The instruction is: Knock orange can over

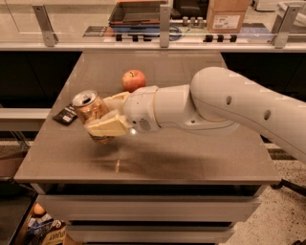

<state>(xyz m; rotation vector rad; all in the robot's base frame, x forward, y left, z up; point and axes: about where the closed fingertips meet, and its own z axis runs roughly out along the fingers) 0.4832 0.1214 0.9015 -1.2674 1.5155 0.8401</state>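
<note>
The orange can point(90, 106) is at the left of the grey table point(191, 158), tilted with its silver top toward the upper left. My gripper point(99, 116) reaches in from the right and is shut on the can. One cream finger point(107, 127) lies across the can's front. The other finger point(116, 99) is behind the can. The can's middle is hidden by the front finger. A red-orange apple point(134, 79) sits just behind the gripper's wrist.
A small dark packet point(65, 115) lies on the table left of the can. A counter with a glass rail point(162, 45) runs behind the table, carrying a tray and a cardboard box point(228, 14). My white arm point(239, 107) covers the table's right side.
</note>
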